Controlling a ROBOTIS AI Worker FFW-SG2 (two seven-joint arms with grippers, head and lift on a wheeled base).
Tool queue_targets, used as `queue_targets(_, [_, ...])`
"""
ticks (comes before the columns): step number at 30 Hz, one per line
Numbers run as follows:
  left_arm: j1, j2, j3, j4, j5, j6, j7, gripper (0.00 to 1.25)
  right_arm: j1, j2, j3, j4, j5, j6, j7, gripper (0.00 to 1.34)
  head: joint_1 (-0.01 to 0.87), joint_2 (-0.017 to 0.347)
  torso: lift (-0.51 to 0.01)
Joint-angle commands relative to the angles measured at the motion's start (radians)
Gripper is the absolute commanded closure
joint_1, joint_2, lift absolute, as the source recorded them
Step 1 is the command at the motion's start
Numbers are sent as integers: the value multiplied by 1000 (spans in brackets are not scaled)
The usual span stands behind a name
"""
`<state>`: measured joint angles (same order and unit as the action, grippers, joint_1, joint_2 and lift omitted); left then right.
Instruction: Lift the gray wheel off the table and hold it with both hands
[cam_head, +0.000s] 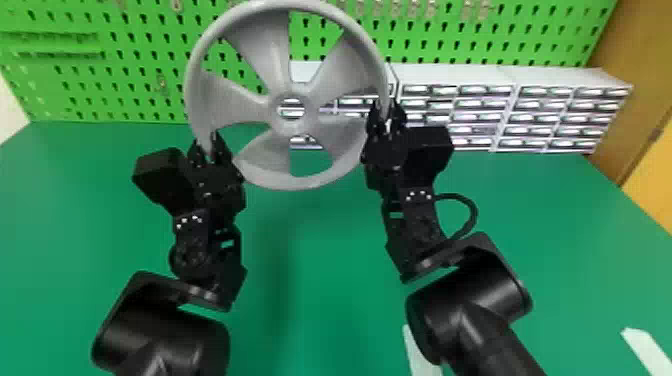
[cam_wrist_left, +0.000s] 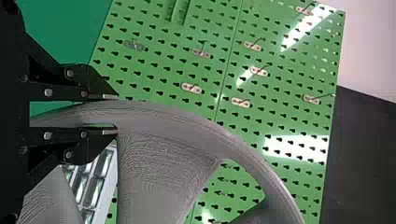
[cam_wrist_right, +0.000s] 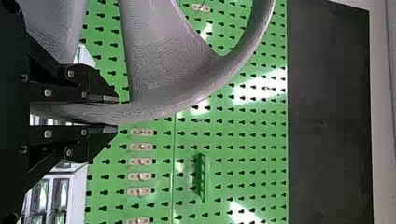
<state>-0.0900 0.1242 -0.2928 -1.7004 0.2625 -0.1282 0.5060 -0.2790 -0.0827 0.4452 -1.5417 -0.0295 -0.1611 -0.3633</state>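
Observation:
The gray wheel (cam_head: 292, 181) is held up above the green table, its spoked face toward the head camera. My left gripper (cam_head: 210, 149) is closed on the rim at the wheel's lower left, and my right gripper (cam_head: 386, 112) on the rim at its right side. In the left wrist view, the rim of the wheel (cam_wrist_left: 173, 116) passes between the fingers of my left gripper (cam_wrist_left: 116, 114). The right wrist view has the wheel's rim (cam_wrist_right: 154, 109) between the fingers of my right gripper (cam_wrist_right: 116, 114).
Behind the wheel stand white drawer cabinets (cam_head: 510, 75) along the back of the green table (cam_head: 320, 280). A green pegboard (cam_head: 125, 95) with small metal hooks rises behind them. White strips (cam_head: 650, 352) lie near the table's front right.

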Motion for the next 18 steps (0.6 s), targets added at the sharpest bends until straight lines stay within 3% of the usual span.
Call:
queue_targets(1, [-1, 0, 7, -1, -2, 2, -3, 1044, 1, 0, 1, 0, 0, 0, 0, 1107, 711, 15, -98])
queue_targets(18, [-1, 0, 6, -1, -6, 5, -3, 1044, 3, 0, -2, 0, 0, 0, 0, 1107, 711, 15, -98])
